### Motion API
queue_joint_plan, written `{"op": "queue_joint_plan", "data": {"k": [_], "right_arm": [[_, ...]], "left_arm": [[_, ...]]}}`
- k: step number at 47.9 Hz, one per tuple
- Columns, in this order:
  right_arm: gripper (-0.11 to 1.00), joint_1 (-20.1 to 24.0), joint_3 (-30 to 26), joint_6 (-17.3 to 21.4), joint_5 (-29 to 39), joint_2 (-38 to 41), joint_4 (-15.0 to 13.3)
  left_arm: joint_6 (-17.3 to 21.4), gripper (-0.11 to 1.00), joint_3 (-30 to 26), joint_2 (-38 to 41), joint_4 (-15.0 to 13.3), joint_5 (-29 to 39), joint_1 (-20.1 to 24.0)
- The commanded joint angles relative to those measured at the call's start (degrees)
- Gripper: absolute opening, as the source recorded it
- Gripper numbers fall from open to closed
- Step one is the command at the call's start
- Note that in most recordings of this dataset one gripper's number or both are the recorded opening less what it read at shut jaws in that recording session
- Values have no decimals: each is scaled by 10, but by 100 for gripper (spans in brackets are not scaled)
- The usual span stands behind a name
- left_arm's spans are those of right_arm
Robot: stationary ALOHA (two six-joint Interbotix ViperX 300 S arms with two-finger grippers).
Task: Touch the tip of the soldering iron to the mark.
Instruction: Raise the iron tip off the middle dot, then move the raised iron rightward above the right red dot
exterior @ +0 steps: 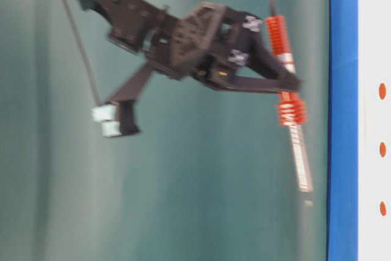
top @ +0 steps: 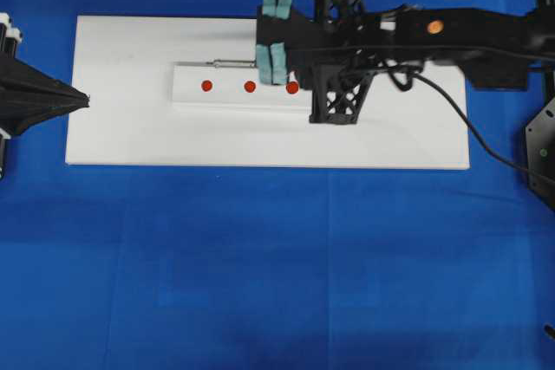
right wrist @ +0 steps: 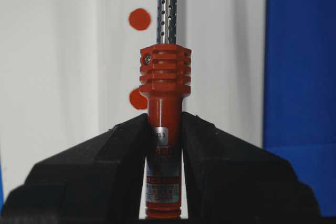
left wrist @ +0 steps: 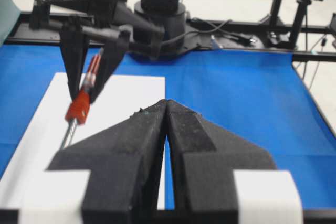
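left arm: your black left gripper sits parked at the left edge of the white board, fingers pressed together w/ nothing between them. leave it there.
board: flat white rectangular board lying on the blue cloth table cover, w/ a raised white strip on it carrying three red round dots in a row. which dot is "the mark" you can't tell from here.
iron: slim soldering iron w/ orange-red handle, ribbed collar and perforated silver shaft; in the overhead view the shaft pokes out leftward along the strip's far edge. in the table-level view it is held roughly level, clear of the board.
right arm: your black right gripper is clamped on the iron's handle just below the collar, black cord trailing off to the right.
step: looks like the approach w/ iron in hand; tip not yet on any dot.
next move: prob. needs you to line the tip over the dot, then lower gently so the tip lands on red w/o sliding.
room: teal backdrop behind the arm in the table-level view; black frame rails, stands and cables past the table's far side.
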Motion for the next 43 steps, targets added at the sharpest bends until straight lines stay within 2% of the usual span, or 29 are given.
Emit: {"op": "queue_joint_plan", "data": {"k": [1, 24, 43], "right_arm": [[6, 1, -20, 0, 11, -34, -3], [6, 3, -15, 1, 28, -50, -4], [6, 4, 61, 9, 35, -114, -3]], "left_arm": [[-1, 0, -8, 0, 1, -5, -1], [-1, 0, -8, -1, 1, -4, -1], [-1, 0, -8, 0, 1, -5, -1]]}}
